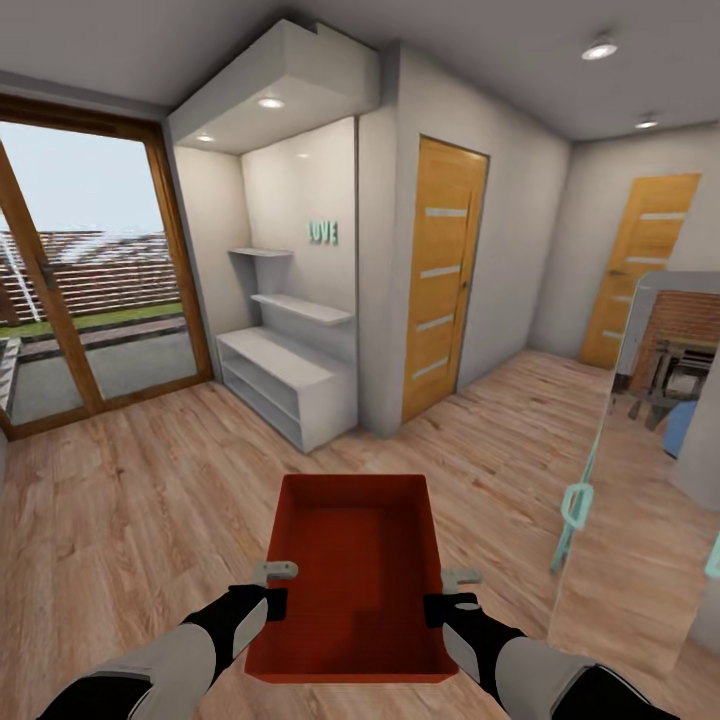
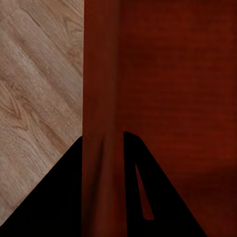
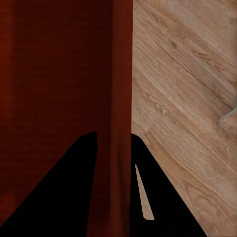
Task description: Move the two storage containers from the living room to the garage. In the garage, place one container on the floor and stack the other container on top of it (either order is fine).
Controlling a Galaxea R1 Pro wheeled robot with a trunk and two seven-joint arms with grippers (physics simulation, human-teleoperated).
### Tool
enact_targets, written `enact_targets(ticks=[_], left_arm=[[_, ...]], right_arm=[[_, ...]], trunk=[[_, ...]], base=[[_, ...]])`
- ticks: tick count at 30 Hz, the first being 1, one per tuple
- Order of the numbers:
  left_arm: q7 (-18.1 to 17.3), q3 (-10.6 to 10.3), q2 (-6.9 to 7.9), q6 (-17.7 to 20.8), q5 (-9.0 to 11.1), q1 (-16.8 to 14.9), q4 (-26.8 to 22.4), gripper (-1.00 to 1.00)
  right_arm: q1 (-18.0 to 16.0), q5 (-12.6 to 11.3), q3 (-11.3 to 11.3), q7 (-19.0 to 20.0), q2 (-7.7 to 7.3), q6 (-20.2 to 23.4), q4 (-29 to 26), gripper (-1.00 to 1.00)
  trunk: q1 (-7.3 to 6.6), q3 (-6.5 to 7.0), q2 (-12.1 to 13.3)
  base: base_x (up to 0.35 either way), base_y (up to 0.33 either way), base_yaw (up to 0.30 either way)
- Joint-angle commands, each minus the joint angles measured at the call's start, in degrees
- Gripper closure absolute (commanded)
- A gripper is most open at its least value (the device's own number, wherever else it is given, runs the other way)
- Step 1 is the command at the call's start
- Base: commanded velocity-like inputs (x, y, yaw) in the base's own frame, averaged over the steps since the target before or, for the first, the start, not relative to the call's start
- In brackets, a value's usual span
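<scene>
Orange-red storage container (image 1: 352, 580) held above the light wood plank floor (image 1: 120, 520), between both grippers. Left gripper (image 1: 272, 588) clamped on its left wall (image 2: 101, 98), one finger either side. Right gripper (image 1: 445, 592) clamped likewise on the right wall (image 3: 121, 89). White shelf unit (image 1: 285, 375) and wooden door (image 1: 440, 275) well ahead of the grippers.

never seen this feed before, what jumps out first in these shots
The orange-red storage container dominates low in the head view, carried over the light wood floor with the left gripper and right gripper each clamped on a side wall. Beyond it stand a big glass door at left and a wooden door straight ahead.
</scene>
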Motion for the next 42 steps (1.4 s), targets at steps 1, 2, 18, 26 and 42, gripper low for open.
enact_targets(ticks=[1,2,18,26,42], left_arm=[[0.44,0.68,-0.01,0.38,-0.48,-0.02,-0.16,1.0],[0.43,0.68,-0.01,0.38,-0.48,-0.02,-0.16,1.0],[0.43,0.68,-0.01,0.38,-0.48,-0.02,-0.13,1.0],[0.42,0.68,-0.01,0.38,-0.51,-0.02,-0.16,1.0],[0.42,0.68,-0.01,0.38,-0.48,-0.02,-0.15,1.0]], right_arm=[[-0.04,-0.68,0.75,0.09,0.02,-0.07,0.01,1.0],[-0.05,-0.69,0.75,0.09,0.02,-0.07,0.02,1.0],[-0.05,-0.68,0.75,0.09,0.02,-0.07,-0.01,1.0],[-0.05,-0.69,0.75,0.09,0.02,-0.07,0.0,1.0],[-0.04,-0.69,0.75,0.09,0.03,-0.07,0.02,1.0]], trunk=[[0.06,-0.08,-0.09],[0.06,-0.08,-0.09],[0.06,-0.08,-0.09],[0.06,-0.08,-0.09],[0.06,-0.08,-0.09]], base=[[0.322,0.0,0.0],[0.322,0.0,0.0],[0.322,0.0,0.0],[0.322,0.0,0.0],[0.322,0.0,-0.189]])
